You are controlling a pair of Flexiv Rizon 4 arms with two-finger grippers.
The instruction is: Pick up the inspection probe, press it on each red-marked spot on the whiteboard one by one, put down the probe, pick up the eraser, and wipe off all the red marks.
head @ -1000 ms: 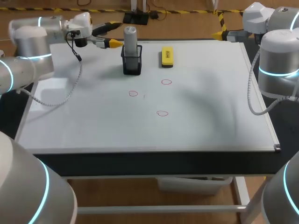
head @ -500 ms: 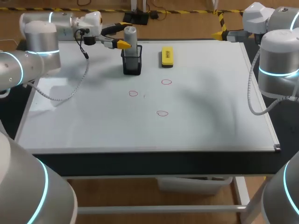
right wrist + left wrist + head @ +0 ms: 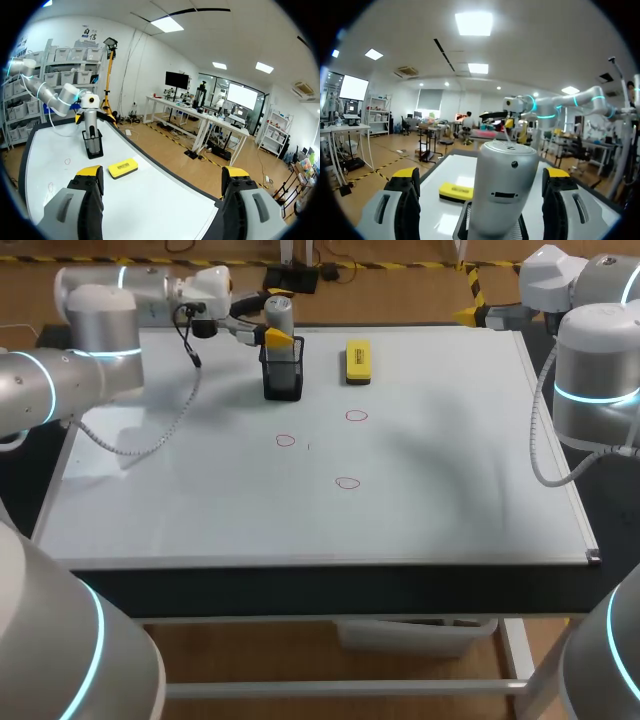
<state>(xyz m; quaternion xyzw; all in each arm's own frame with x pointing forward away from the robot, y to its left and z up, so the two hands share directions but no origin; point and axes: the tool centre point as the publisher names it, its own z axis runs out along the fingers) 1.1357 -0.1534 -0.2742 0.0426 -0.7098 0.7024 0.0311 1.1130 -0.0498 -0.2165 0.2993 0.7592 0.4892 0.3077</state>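
**Bright lab, wood floor all round**

White worktop (image 3: 450,510) with a dark front edge, brown wood floor (image 3: 400,280) behind it, and yellow-black tape (image 3: 200,262) running across that floor. Up top, square ceiling lights (image 3: 473,22) glowing on a white ceiling. White walls (image 3: 150,60), shelves (image 3: 55,65) of bins along one, long desks (image 3: 175,105) further off.

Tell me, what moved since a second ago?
The left gripper swung right along the far edge of the whiteboard to the probe in its black holder; its open fingers now flank the probe without gripping. The eraser, red marks and right gripper stayed put.
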